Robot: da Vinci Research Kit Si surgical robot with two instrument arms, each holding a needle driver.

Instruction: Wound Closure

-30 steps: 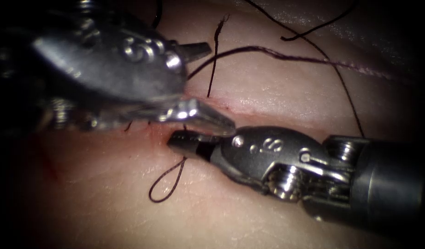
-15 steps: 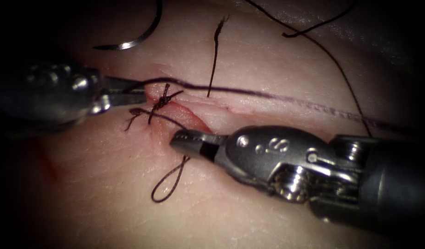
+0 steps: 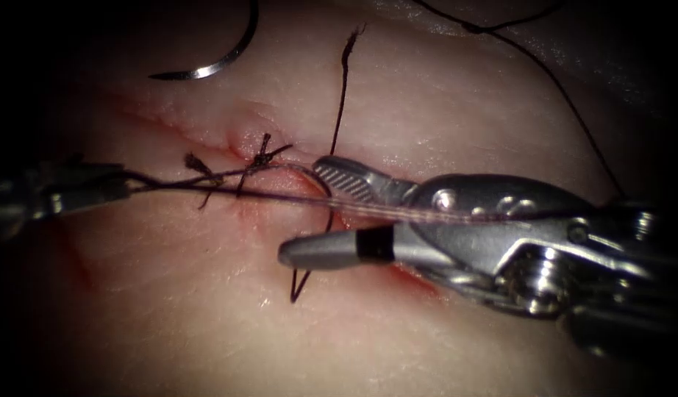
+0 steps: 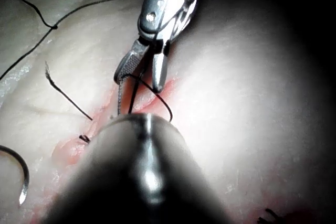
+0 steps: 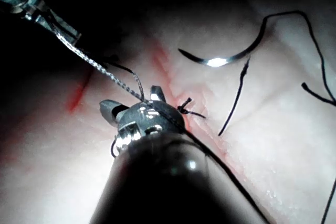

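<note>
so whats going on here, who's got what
The left tool holds the thread taut, left of a knot on the cut. The right tool has its fingers open around that strand and grips nothing. The needle lies free on the tissue above the cut, not in it. A cut end of thread lies nearby.

I see the tissue carrying everything here, its cut running across it with a knot over it. The curved needle lies free on the tissue's surface beyond the cut, and a cut end of thread lies near it.
</note>
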